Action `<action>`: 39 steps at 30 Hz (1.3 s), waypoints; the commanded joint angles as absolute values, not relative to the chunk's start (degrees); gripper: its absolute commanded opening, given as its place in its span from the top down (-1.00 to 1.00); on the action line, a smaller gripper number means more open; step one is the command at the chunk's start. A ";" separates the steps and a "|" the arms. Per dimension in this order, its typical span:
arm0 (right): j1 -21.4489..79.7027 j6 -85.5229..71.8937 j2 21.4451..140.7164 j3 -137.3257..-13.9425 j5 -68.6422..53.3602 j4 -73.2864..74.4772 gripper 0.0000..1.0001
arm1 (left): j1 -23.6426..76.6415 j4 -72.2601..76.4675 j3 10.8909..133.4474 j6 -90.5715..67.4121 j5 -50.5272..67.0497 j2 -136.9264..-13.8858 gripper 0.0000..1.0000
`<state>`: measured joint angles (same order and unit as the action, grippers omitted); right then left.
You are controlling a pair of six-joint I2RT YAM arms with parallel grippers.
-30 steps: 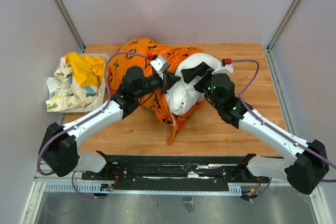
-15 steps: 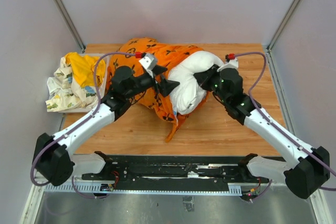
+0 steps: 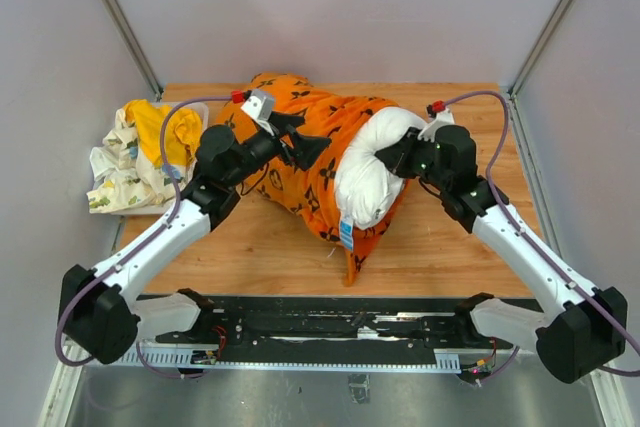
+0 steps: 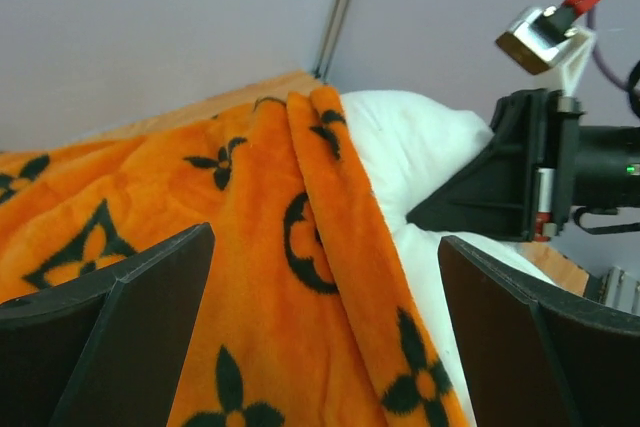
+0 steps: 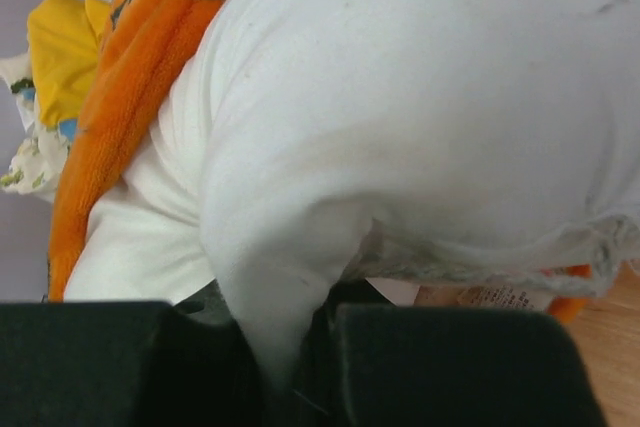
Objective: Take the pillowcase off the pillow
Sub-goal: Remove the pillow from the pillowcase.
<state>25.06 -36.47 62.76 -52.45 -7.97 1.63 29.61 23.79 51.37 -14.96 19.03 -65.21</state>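
We see the pillow [image 3: 372, 172] half out of the pillowcase [image 3: 305, 162] at the far middle of the table [image 3: 250, 247]. Our right gripper [image 3: 395, 157] is clamped on a fold of the pillow. Our left gripper [image 3: 300, 142] hangs spread wide over the orange hem, gripping nothing. Open wood runs along the near edge, and a heap of cloths [image 3: 140, 152] crowds the left edge.

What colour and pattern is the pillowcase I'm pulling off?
The pillowcase is bright orange with black flower and circle motifs. The left wrist view shows it best.
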 commanded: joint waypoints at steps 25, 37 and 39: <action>12.45 -37.60 49.59 -56.10 -30.45 -5.47 0.99 | 29.09 9.65 59.11 -11.61 -16.06 -82.91 1.00; 3.07 -49.93 48.83 -51.59 -36.40 -16.48 0.99 | 18.02 5.47 54.67 -16.06 -16.53 -80.39 0.49; 3.28 -49.47 49.86 -52.47 -35.71 -15.35 0.98 | 18.06 6.63 54.25 -15.45 -9.06 -78.40 -0.19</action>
<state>5.72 -46.44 51.46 -48.82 -36.05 -4.27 22.76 12.14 56.75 -18.24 -7.40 -81.08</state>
